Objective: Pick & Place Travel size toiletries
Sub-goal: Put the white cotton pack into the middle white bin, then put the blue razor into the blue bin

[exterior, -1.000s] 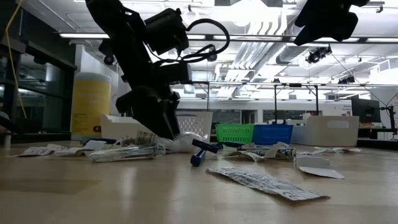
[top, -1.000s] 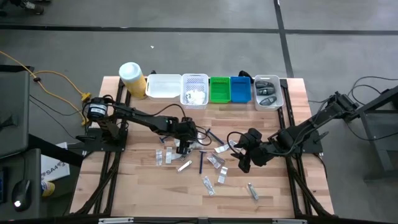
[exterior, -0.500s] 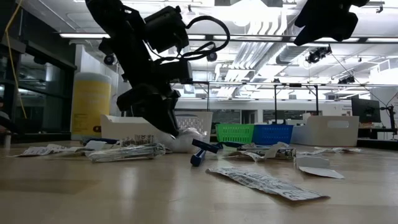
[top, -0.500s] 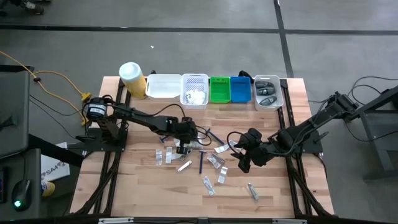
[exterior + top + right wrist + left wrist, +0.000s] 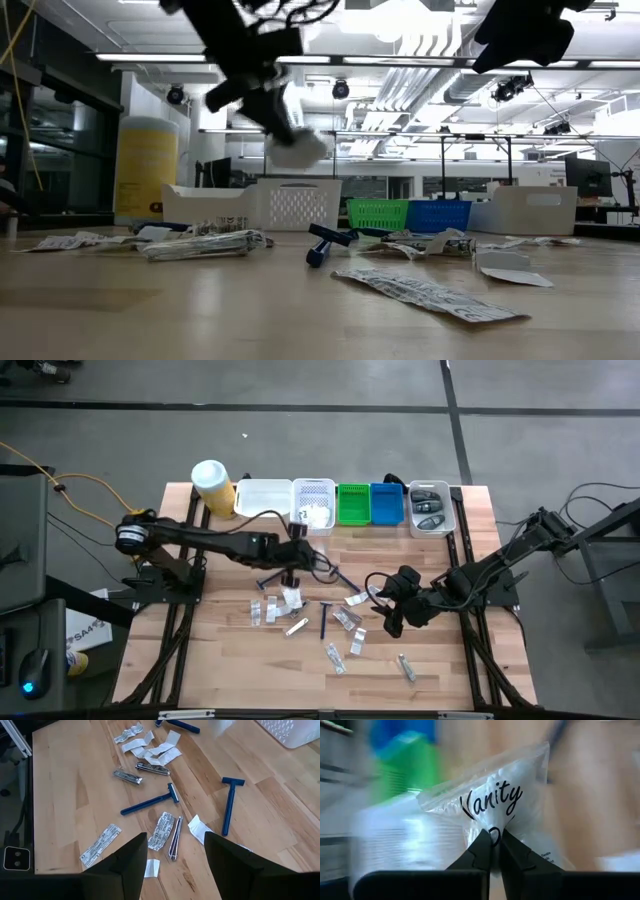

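Pinching a clear sachet [image 5: 506, 815] aloft in the left gripper [image 5: 492, 851], near the white mesh basket [image 5: 313, 503], right gripper [image 5: 175, 851] spread apart over scattered dark-blue razors [image 5: 150, 803].

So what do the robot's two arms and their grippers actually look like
Both arms are dark, slim, jointed links. The left arm carries a round grey-ringed joint near its base. Black cables loop beside each wrist. The left gripper has thin tapering black fingers; the right gripper has the same.
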Available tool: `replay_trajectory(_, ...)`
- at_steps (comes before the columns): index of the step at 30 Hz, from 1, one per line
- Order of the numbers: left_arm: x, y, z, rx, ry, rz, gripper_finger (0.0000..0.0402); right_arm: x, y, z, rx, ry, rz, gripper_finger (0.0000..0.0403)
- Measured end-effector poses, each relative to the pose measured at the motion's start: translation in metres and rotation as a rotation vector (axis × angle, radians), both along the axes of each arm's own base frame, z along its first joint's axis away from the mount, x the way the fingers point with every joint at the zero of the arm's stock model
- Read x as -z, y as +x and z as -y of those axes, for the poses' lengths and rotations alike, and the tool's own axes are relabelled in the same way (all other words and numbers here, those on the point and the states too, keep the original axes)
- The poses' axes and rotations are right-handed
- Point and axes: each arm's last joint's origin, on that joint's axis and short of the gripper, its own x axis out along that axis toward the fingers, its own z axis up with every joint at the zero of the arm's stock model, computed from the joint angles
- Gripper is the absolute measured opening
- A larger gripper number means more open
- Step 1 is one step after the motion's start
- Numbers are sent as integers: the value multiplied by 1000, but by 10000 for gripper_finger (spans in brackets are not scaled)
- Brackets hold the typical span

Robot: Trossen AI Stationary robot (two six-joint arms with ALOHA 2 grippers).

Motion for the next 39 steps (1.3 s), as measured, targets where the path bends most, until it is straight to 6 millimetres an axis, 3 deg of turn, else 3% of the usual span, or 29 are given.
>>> replay_trajectory(5, -17, 2, -37, -32, 142, -1, 15, 0, 0, 0, 0, 0, 0, 189)
replay_trajectory(11, -21, -6, -112, -88, 112, 74, 16, 0, 0, 0, -8, -15, 0, 189)
replay_trajectory(15, -11, -15, -158, -101, 41, 119, 16, 0, 0, 1, -7, -35, 4, 189)
replay_trajectory(19, 1, -20, -186, -127, 5, 140, 16, 0, 0, 1, -4, -43, 6, 189)
replay_trajectory(28, 22, -11, -204, -128, -13, 173, 29, 0, 0, 1, 3, -39, 7, 189)
replay_trajectory(39, 25, -10, -206, -183, 6, 165, 141, 0, 0, 1, 56, 21, 18, 189)
